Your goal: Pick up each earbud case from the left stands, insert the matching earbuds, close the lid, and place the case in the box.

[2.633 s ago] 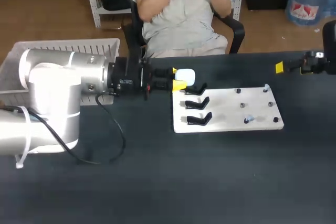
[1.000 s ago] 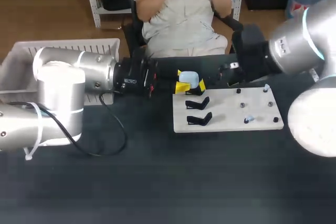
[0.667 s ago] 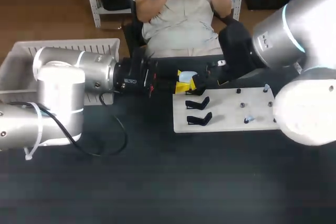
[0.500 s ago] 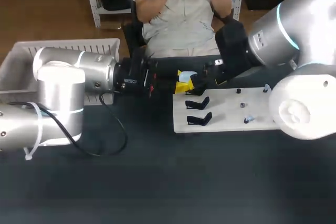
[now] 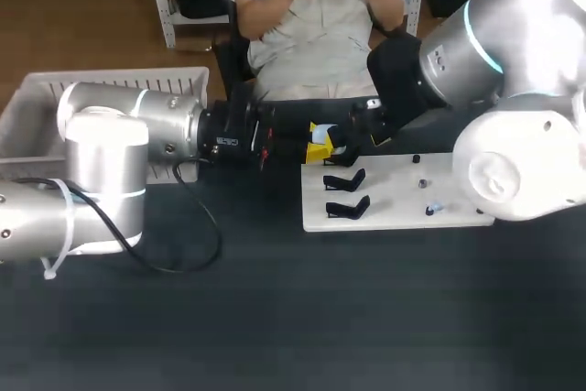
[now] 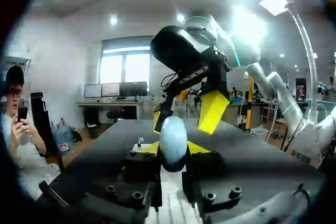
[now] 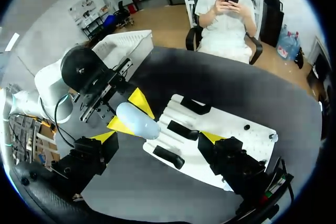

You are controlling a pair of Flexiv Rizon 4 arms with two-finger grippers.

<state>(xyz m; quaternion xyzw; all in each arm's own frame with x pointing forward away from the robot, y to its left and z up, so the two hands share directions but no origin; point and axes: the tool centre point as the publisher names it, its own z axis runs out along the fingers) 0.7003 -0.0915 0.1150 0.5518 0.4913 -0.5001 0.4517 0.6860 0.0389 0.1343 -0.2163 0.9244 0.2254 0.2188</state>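
Head view: the left end effector [image 5: 314, 145] is closed on the earbud case [image 5: 323, 134] and holds it in the air just over the far left end of the white board [image 5: 394, 215], above the tabletop [image 5: 275, 318].
Left wrist view: both yellow tips press the case from two sides; its lid looks shut.
Right end effector [image 7: 157, 137]: its fingers are spread wide and hold nothing; the case hangs just ahead of them, and I cannot tell whether either finger touches it.
Done so far: one case is off its stand and in hand. The three black stands [image 7: 181, 128] on the board all show bare in the right wrist view.
Left to do: by my reading, opening the lid, putting in the earbuds, closing it and carrying the case to the box [image 5: 119, 78]. The small pieces [image 5: 434, 209] on the board's right part are too small to identify. What lies in the box is hidden behind the left arm.
Step in hand: probably a two-arm move on the lid, the left steadying the case.
Change: 2.6 s ago the right arm was off at the tabletop's far right edge; it has since swung across to meet the case. The left arm has kept the case in nearly the same spot.
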